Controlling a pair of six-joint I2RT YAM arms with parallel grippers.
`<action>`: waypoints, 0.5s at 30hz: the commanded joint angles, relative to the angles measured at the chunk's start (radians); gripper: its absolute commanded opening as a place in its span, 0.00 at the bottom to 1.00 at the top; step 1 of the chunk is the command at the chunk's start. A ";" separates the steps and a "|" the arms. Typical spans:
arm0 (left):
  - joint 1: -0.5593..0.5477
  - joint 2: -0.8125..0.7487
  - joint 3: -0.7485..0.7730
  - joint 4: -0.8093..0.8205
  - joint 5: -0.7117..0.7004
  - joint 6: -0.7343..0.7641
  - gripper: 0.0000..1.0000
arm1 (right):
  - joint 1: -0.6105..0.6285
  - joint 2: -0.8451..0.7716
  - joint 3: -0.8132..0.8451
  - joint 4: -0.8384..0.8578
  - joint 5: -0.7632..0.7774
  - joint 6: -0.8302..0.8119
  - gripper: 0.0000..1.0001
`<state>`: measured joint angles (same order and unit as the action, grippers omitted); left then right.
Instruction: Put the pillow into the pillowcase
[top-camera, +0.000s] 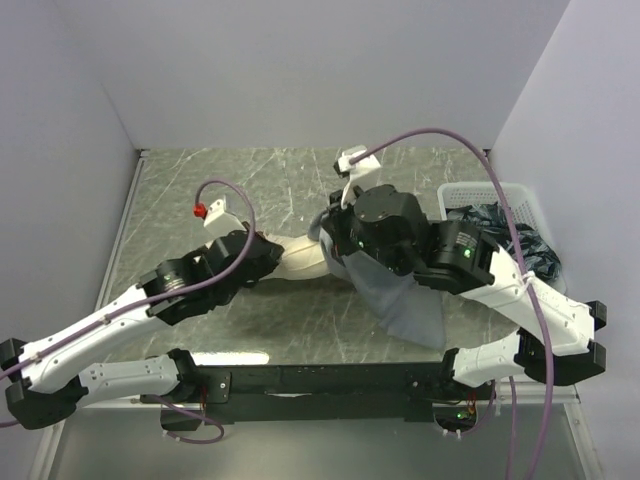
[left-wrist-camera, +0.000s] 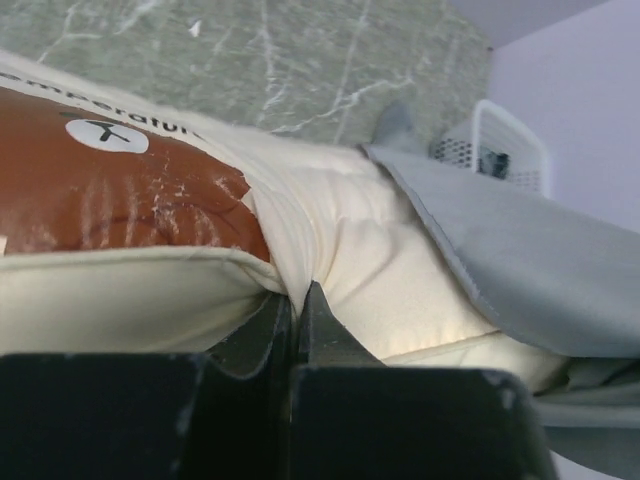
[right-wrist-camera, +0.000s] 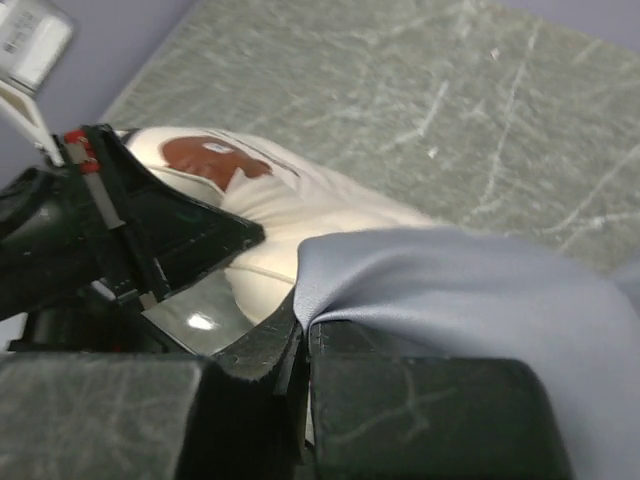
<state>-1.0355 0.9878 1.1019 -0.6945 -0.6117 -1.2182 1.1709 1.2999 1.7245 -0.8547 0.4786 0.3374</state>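
The cream-white pillow (top-camera: 300, 260) is held up above mid-table; its brown bear face (left-wrist-camera: 110, 195) and black lettering are at the end nearest my left arm. My left gripper (left-wrist-camera: 298, 295) is shut on a fold of the pillow's near edge (left-wrist-camera: 370, 260). The grey pillowcase (top-camera: 400, 295) covers the pillow's far end and drapes toward the front right. My right gripper (right-wrist-camera: 305, 325) is shut on the pillowcase's open edge (right-wrist-camera: 460, 290), holding it over the pillow (right-wrist-camera: 290, 215). In the top view both grippers are hidden under the wrists (top-camera: 250, 258).
A white perforated basket (top-camera: 500, 205) holding dark crumpled cloth (top-camera: 520, 245) stands at the right edge, also showing in the left wrist view (left-wrist-camera: 500, 145). White walls close off the left, back and right. The table is grey-green marble (top-camera: 260, 180).
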 joint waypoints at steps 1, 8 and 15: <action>-0.008 -0.058 0.122 0.043 0.037 0.039 0.08 | -0.043 0.050 0.165 -0.007 -0.055 -0.063 0.03; 0.049 0.035 0.228 0.117 0.080 0.104 0.14 | -0.374 0.234 -0.005 0.157 -0.452 -0.032 0.01; 0.406 0.254 0.208 0.273 0.449 0.186 0.01 | -0.456 0.515 -0.118 0.330 -0.685 -0.006 0.00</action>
<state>-0.7372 1.1244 1.3067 -0.5247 -0.3485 -1.1061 0.7139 1.7184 1.6520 -0.6361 -0.0113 0.3195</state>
